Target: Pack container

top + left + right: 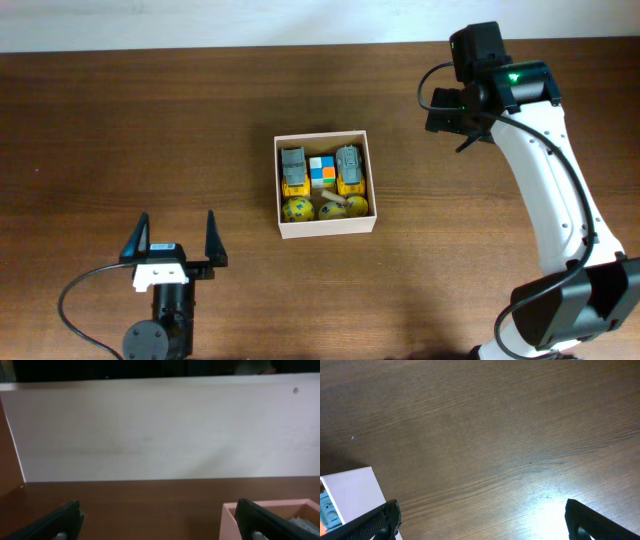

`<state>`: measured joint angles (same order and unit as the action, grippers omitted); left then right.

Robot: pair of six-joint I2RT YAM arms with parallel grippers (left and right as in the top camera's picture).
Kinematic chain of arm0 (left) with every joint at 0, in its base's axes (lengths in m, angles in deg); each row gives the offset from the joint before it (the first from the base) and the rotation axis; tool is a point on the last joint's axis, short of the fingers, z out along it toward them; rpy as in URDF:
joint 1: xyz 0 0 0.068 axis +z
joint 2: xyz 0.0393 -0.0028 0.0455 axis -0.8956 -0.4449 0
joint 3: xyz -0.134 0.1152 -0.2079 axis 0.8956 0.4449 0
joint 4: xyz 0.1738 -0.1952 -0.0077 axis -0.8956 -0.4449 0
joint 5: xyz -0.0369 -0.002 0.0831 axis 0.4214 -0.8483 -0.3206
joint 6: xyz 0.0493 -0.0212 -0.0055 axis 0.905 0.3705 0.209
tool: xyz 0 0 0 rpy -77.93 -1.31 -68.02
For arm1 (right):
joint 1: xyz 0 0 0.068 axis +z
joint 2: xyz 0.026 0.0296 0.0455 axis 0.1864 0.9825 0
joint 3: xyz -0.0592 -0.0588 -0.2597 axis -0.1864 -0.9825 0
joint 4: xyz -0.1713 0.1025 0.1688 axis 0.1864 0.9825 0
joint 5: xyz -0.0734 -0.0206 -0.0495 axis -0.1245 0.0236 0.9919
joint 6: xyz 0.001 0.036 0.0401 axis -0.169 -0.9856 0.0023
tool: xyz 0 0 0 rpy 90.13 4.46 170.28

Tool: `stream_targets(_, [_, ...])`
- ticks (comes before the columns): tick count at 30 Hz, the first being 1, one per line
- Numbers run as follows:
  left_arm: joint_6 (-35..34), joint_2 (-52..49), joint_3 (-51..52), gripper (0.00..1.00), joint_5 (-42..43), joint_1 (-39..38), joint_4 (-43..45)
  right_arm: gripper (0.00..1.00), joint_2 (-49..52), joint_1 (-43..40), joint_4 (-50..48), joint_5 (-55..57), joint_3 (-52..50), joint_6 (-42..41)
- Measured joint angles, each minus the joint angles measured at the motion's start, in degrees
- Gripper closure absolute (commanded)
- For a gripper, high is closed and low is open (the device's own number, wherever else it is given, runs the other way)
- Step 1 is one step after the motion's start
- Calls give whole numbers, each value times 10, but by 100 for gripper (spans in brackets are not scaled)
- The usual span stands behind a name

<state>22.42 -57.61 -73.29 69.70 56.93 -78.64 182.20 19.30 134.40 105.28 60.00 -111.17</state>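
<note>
Overhead, container: probably light, stiff cardboard; grip a bare wall.
Left gripper: fingers spread, empty.
Right gripper: spread, empty.

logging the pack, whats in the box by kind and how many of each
trucks: 2
cube: 1
yellow balls: 3
tan-and-yellow piece between the balls, kind unclear: 1
total: 7, all inside the box
</note>
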Motion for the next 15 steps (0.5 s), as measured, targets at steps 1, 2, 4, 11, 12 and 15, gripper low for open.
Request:
stream_targets(1, [0,6,5,1,0,3,-6,1,0,0,0,0,0,0])
stream_targets(2, [0,12,9,1,2,8,-12,1,0,0,0,0,0,0])
stream_targets(4, [0,21,17,1,10,19,-17,1,0,0,0,0,0,0])
stream_targets(11, [0,48,38,1,57,53,-45,1,0,0,0,0,0,0])
stream_targets(12, [0,48,41,1,61,53,-55,1,0,0,0,0,0,0])
stream_targets(15, [0,49,45,1,68,53,-104,1,0,0,0,0,0,0])
